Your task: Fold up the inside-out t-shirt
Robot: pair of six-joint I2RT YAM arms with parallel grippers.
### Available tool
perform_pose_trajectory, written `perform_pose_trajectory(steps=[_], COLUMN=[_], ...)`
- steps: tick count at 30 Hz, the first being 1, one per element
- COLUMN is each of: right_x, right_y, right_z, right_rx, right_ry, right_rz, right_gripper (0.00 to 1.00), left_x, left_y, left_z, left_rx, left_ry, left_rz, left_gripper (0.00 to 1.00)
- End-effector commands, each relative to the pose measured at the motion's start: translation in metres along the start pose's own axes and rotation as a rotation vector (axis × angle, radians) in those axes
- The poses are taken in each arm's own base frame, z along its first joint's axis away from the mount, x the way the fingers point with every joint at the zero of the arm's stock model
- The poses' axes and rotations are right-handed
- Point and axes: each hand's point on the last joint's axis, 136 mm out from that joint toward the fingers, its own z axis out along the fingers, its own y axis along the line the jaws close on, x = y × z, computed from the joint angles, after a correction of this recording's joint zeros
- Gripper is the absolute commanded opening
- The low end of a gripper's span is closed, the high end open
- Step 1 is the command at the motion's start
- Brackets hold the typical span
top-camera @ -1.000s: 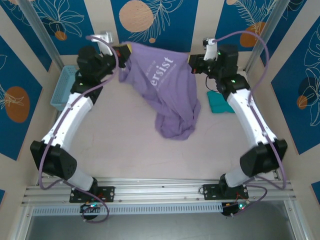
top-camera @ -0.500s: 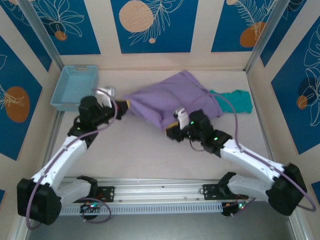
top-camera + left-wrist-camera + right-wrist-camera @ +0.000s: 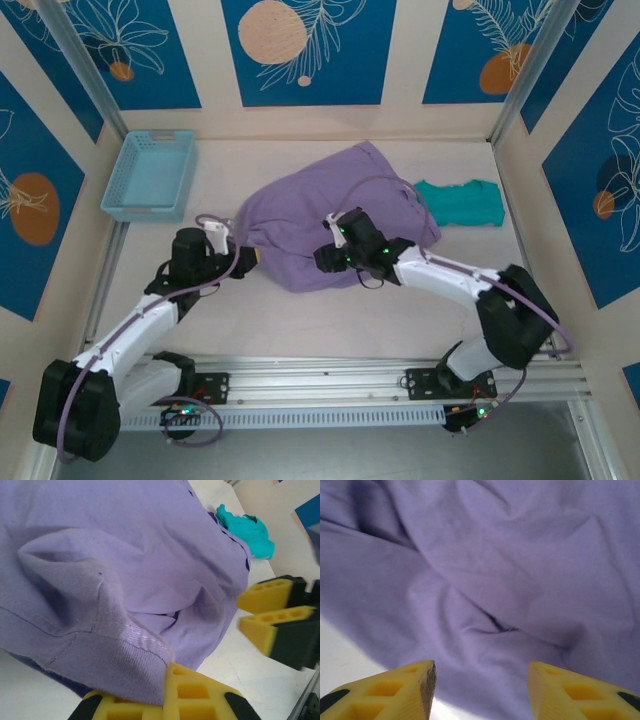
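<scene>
left fingers pinch the one lavender t-shirt, right fingers apart; one basket, one teal garment.

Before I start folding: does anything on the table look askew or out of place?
The t-shirt lies bunched in a wrinkled heap, not flat, one edge pinched in the left gripper. Its right edge seems to touch the teal garment.

In the left wrist view, the left gripper was cut off by the bottom edge and partly covered by the t-shirt hem. The right gripper was blurred and cropped at the right edge, and the teal garment was half hidden behind the t-shirt. In the right wrist view, both fingers were cut off below.
</scene>
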Motion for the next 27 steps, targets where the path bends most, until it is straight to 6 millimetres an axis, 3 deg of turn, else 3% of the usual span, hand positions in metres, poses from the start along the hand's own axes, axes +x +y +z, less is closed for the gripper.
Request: perform_pose_trajectory(steps=[1,13,18,23,26,27], right_x=[0.002,0.002,-0.005,-0.012,-0.022,-0.026], right_y=[-0.026,-0.05,-0.049,-0.05,-0.049,-0.048], right_z=[0.015,0.06,0.066,0.061,0.047,0.041], right_rx=[0.139,0.214,0.181,0.129,0.082,0.054], right_ry=[0.053,0.211,0.209,0.197,0.153,0.133], right_rz=[-0.111,-0.278,-0.296,-0.269,-0.217,-0.19], right_gripper=[0.54,0.56,0.34,0.02,0.0,0.0], left_x=[0.0,0.019,0.026,0.033,0.041,0.045], left_y=[0.004,0.024,0.034,0.042,0.052,0.058], left_z=[-0.006,-0.011,-0.012,-0.013,-0.015,-0.016], left_rx=[-0.028,-0.118,-0.162,-0.2,-0.252,-0.283], left_ry=[-0.016,0.01,0.028,0.045,0.066,0.075], left_rz=[-0.005,-0.035,-0.053,-0.07,-0.094,-0.103], left_gripper=[0.0,0.0,0.0,0.0,0.01,0.06])
